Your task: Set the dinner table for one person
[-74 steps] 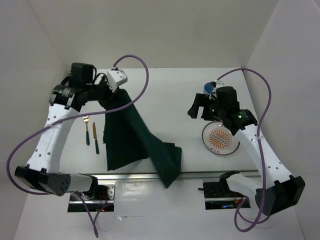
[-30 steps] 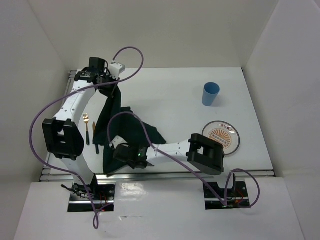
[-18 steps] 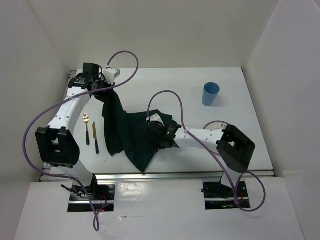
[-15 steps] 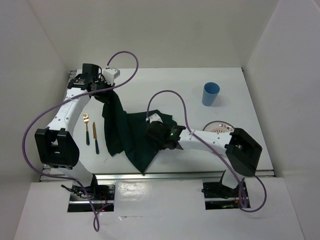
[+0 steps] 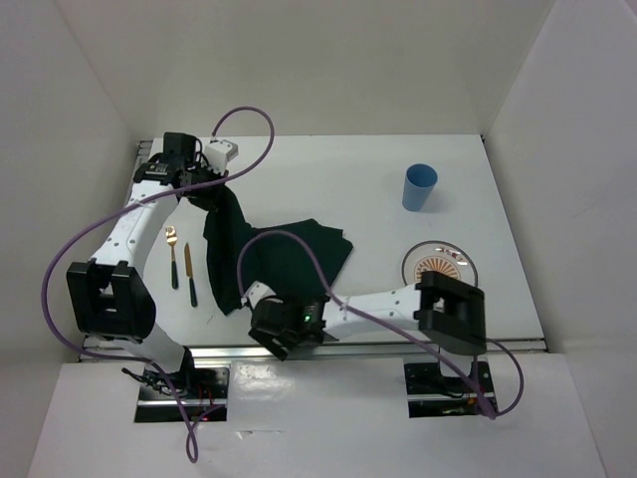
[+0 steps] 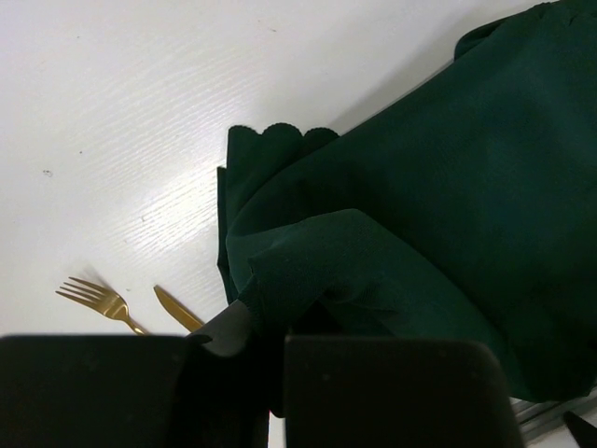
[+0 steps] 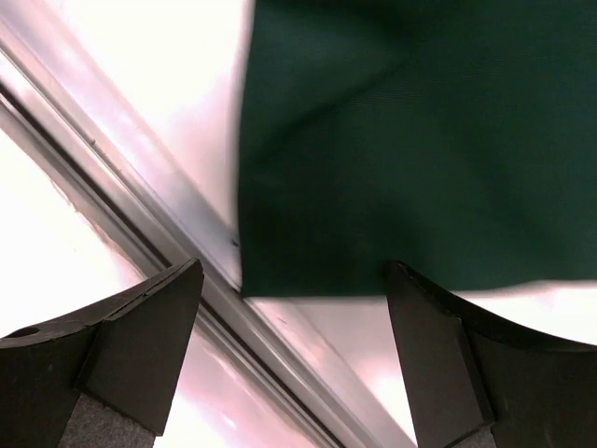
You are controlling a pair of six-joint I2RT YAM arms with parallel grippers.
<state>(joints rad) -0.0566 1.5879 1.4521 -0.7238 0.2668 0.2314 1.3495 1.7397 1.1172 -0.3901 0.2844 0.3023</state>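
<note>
The dinner table [image 5: 338,169] is a large white top with an aluminium rail along its near edge. A dark green cloth [image 5: 269,264] lies rumpled on its left half. My left gripper [image 5: 206,179] is shut on the cloth's far corner and holds it raised; the left wrist view shows the cloth [image 6: 420,215] bunched between the jaws of the left gripper [image 6: 266,336]. My right gripper [image 5: 282,337] is open over the cloth's near corner [image 7: 252,280] by the rail [image 7: 140,215]; in its own wrist view the right gripper [image 7: 294,271] holds nothing.
A gold fork [image 5: 171,239] and a knife [image 5: 187,274] lie left of the cloth; both show in the left wrist view, the fork [image 6: 93,299] beside the knife [image 6: 177,313]. A blue cup [image 5: 419,186] stands far right. A patterned plate [image 5: 439,267] lies partly behind the right arm.
My right gripper has moved from the middle of the cloth to its near corner at the table's near rail. The cloth's right part now lies spread wider. The left gripper has moved lower.
</note>
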